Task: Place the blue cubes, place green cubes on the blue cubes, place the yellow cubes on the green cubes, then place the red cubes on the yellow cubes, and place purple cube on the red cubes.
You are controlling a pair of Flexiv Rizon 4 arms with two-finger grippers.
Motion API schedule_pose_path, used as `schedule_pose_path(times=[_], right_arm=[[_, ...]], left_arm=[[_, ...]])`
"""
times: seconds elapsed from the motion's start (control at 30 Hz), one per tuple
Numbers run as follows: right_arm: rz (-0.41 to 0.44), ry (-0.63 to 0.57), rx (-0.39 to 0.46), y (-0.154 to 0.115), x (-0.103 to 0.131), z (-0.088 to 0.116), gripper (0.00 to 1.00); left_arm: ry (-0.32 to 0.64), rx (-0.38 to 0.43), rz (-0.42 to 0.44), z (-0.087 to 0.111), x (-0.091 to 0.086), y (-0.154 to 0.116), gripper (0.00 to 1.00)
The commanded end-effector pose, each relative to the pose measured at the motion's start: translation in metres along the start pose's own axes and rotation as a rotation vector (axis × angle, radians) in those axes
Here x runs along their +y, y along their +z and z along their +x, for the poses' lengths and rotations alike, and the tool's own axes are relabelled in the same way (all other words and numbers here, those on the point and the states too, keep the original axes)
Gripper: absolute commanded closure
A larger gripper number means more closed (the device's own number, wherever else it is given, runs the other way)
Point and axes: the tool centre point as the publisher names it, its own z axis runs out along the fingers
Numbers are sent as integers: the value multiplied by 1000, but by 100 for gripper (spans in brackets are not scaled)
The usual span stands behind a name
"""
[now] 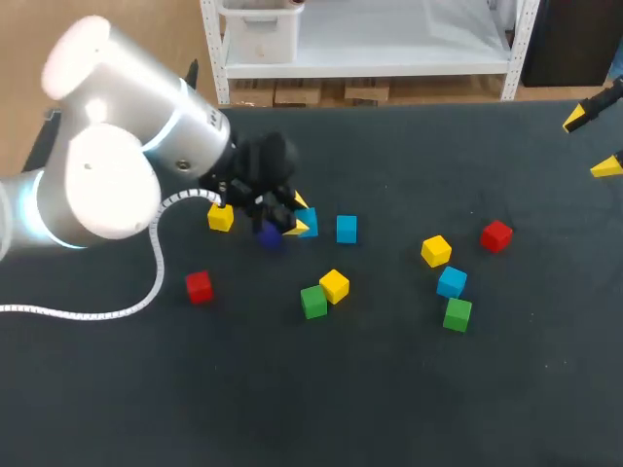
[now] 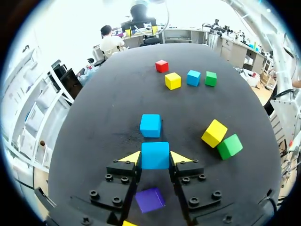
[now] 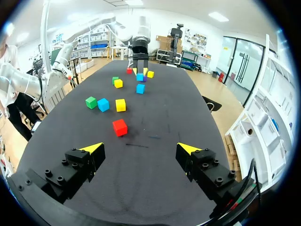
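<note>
- Left gripper (image 2: 155,158) clamps a blue cube (image 2: 155,153) from both sides; a second blue cube (image 2: 150,125) sits just ahead, a purple cube (image 2: 150,199) beneath.
- Right gripper (image 3: 140,149) is spread wide, holding nothing.

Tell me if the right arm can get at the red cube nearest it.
Probably yes: the red cube lies ahead of the open right hand, with only bare table between.
</note>
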Motion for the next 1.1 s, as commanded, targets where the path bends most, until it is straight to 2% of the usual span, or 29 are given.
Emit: schedule_pose_path(times=[0.03, 1.1], right_arm=[[4, -1, 1, 0, 2, -1, 0], [4, -1, 1, 0, 2, -1, 0]], left_arm=[[1, -2, 12, 2, 6, 15, 100], [35, 24, 27, 3, 8, 29, 98]])
